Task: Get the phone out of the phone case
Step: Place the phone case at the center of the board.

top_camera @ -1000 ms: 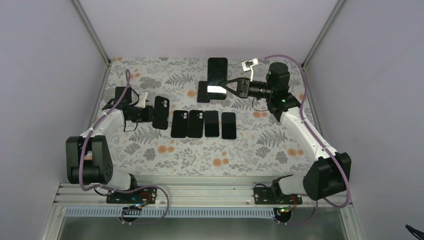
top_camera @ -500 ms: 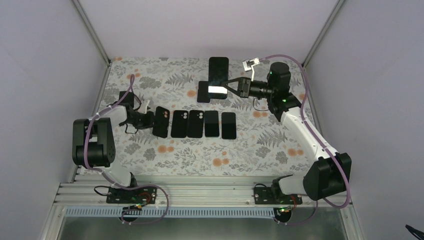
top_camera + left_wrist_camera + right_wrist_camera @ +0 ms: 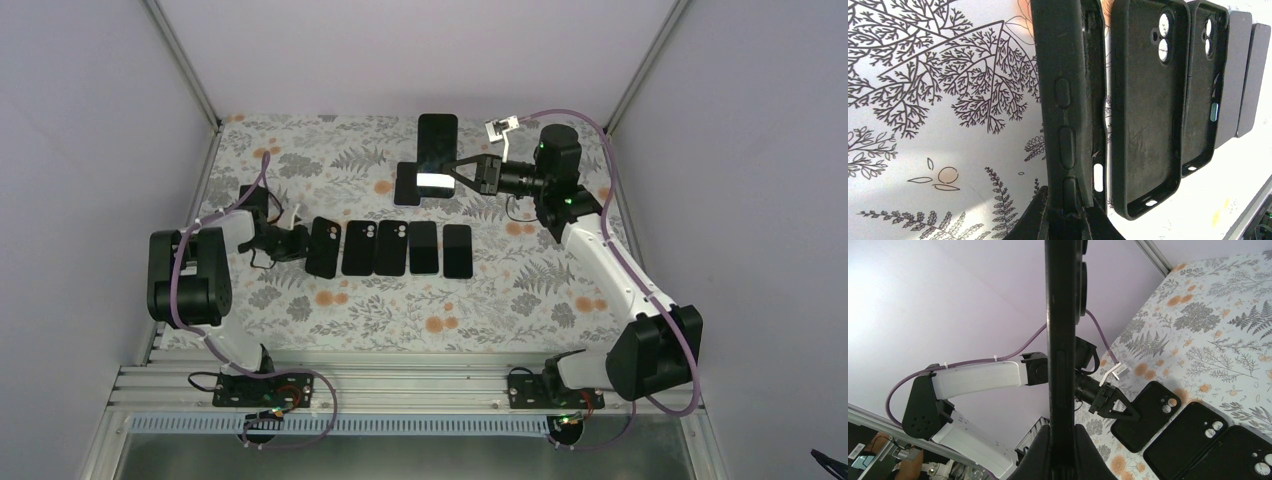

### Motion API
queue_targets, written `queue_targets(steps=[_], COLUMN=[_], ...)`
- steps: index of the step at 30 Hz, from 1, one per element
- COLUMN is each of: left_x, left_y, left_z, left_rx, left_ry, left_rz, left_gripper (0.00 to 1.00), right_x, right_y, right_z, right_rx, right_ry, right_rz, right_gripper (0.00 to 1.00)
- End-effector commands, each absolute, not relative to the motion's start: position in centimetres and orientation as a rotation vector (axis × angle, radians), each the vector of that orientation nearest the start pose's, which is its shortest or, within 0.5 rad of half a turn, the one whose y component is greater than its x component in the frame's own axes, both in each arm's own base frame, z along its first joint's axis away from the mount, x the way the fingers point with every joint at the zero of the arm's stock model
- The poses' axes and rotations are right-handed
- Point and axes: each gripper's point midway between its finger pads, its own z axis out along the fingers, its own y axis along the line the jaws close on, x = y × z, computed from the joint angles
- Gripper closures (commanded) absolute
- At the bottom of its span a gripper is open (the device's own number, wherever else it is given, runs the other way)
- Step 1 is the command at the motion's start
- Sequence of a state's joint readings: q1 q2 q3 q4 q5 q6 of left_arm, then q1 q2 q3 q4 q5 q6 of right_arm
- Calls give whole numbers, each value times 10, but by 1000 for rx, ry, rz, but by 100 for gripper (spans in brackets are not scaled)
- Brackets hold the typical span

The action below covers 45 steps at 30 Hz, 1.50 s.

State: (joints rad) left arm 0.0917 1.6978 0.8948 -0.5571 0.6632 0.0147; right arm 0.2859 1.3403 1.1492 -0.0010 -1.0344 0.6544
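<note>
Two hands are busy: the right hand (image 3: 450, 172) clamps the phone (image 3: 436, 140) aloft near the tabletop's far edge, while the left hand (image 3: 303, 242), pinching the emptied case (image 3: 322, 248) on edge mid-left, should probably lay it flat without nudging the next case (image 3: 358, 248).

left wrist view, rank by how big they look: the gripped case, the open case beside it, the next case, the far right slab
Joint first: the gripped case and the open case. They look about alike, and the gripped one is nearest the camera, so I won't rank them.
Then the next case.
Smallest: the far right slab.
</note>
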Motion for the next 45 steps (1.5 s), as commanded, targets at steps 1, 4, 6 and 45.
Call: queue_targets(steps=[1,4,6,45], left_x=[326,327,329,338], left_y=[-73,-72,-72,-57], left_z=[28,25,25,20], left_rx=[-6,-15,-23,-215], left_ry=[2766,2773,2771,2804], left_rz=[-901,-893,-893,-689], left_gripper=[96,94,93,47], right_x=[318,319,319,326], right_y=[243,243,243,241], right_z=[360,359,358,353], right_rx=[-516,-513,-510,-484], right_ry=[1829,1832,1835,1851], right_rz=[1524,1525,1526,1518], right_gripper=[96,96,96,96])
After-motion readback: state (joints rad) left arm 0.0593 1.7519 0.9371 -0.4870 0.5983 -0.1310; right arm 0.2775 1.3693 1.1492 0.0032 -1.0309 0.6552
